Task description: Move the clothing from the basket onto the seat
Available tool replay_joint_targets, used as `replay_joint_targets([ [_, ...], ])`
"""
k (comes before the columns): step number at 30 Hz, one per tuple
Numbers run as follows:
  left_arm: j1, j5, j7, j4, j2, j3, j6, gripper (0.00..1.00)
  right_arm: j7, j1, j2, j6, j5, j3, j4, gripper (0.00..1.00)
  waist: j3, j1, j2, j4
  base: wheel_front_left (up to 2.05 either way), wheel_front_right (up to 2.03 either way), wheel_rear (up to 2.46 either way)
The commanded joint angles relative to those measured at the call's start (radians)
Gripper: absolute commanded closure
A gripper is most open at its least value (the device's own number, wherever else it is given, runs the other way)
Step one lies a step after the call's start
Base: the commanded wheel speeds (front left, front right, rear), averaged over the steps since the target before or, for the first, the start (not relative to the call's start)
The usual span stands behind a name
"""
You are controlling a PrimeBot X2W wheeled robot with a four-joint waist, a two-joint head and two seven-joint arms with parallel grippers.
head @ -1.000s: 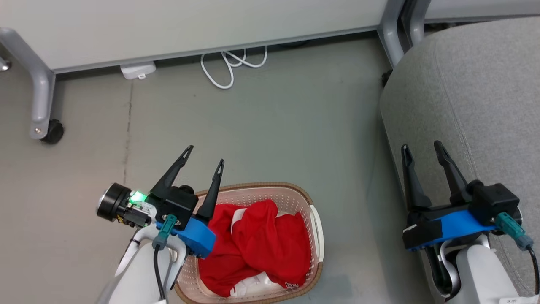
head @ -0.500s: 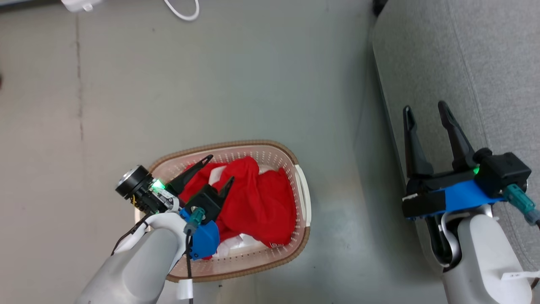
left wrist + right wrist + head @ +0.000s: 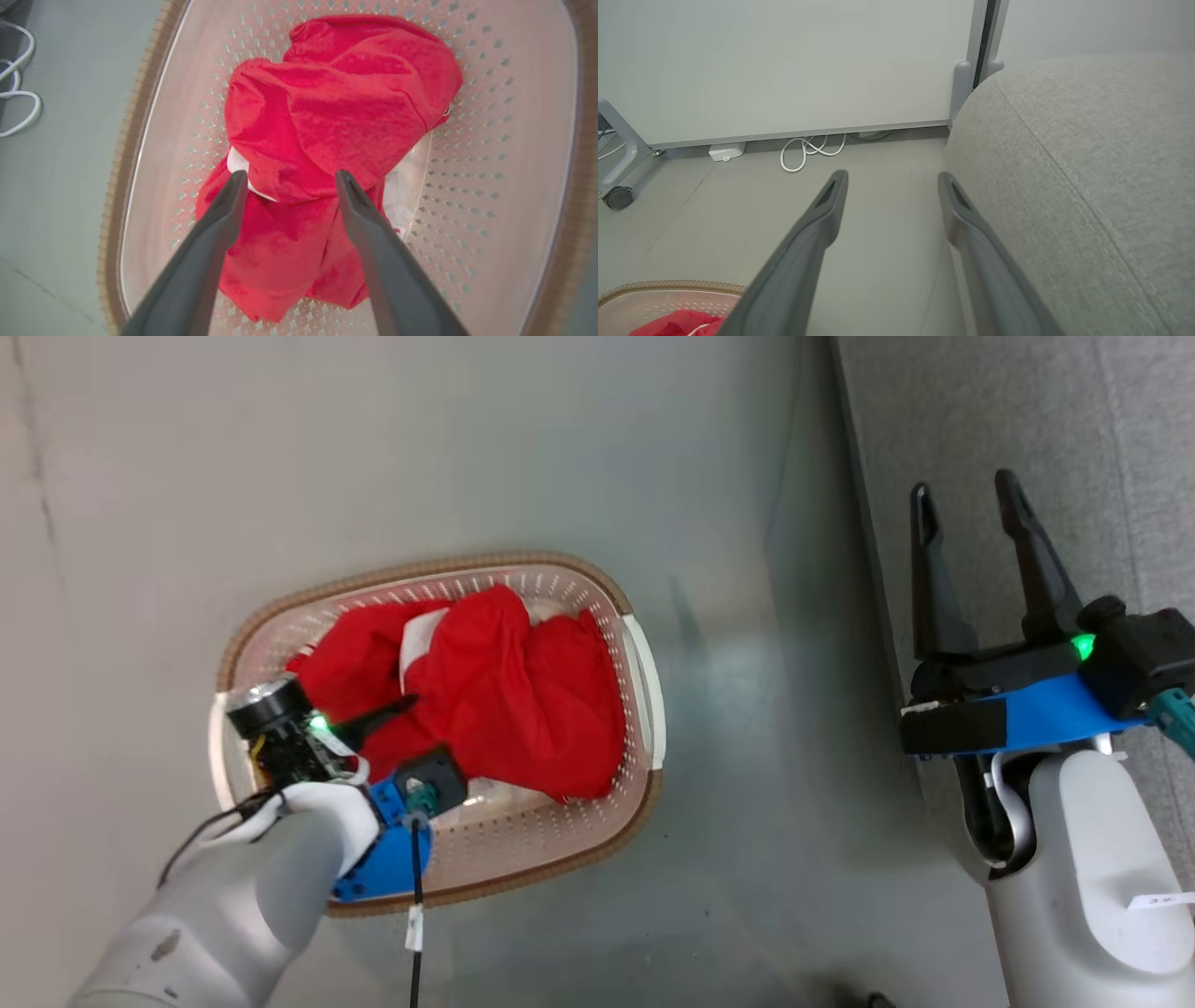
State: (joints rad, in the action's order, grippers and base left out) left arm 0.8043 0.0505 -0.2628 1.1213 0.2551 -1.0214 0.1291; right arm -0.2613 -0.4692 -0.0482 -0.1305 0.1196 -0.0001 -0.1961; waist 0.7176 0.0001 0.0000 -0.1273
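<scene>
LAUNDRY RUN: The left gripper [image 3: 291,175] hung inside the basket [image 3: 429,565], its two dark fingers spread wide and holding nothing, with the tips poised over the heap of clothing [image 3: 495,691]. In the left wrist view the tips appeared to sit just above the red fabric, though whether they touched it could not be told. The clothing lay bunched in the middle of the basket, with a strip of white trim showing between the folds and more white cloth at the heap's edge. The basket's perforated cream wall and brown braided rim ringed the pile. It stood on the grey floor [image 3: 467,448], near the seat [image 3: 1102,448] but apart from it.

On the robot's right, the right gripper [image 3: 964,485] was held over the seat's near edge, its fingers likewise wide and empty, pointing away from the robot. The grey woven seat showed a stitched seam running along its rounded edge.

Farther off, in the right wrist view, a looped white cable [image 3: 803,149] and a small white box [image 3: 727,151] lay on the floor at the foot of a pale panel [image 3: 784,60]. A castor [image 3: 616,198] on a grey leg stood at the far left.
</scene>
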Motion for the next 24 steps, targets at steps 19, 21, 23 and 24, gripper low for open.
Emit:
replay_joint_targets([
  [19, 0.210, -0.116, 0.232, 0.162, 0.010, -0.233, 0.001, 0.00, -0.003, -0.083, -0.004, 0.000, -0.007, -0.063, 0.065, 0.00, 0.256, -0.0001, 0.0000, -0.048, 0.00, 0.00, 0.00],
  [21, 0.219, -0.136, 0.282, 0.164, 0.014, -0.238, 0.001, 0.00, -0.002, -0.080, -0.005, -0.001, -0.007, -0.068, 0.070, 0.00, 0.272, -0.0001, 0.0000, -0.048, 0.00, 0.00, 0.00],
  [23, 0.232, -0.156, 0.318, 0.165, 0.014, -0.241, 0.001, 0.00, -0.001, -0.080, -0.005, -0.001, -0.006, -0.072, 0.071, 0.00, 0.288, -0.0001, 0.0000, -0.049, 0.00, 0.00, 0.00],
  [24, 0.235, -0.166, 0.334, 0.166, 0.013, -0.242, 0.001, 0.00, 0.001, -0.079, -0.005, -0.002, -0.006, -0.074, 0.070, 0.00, 0.296, -0.0001, 0.0000, -0.048, 0.00, 0.00, 0.00],
])
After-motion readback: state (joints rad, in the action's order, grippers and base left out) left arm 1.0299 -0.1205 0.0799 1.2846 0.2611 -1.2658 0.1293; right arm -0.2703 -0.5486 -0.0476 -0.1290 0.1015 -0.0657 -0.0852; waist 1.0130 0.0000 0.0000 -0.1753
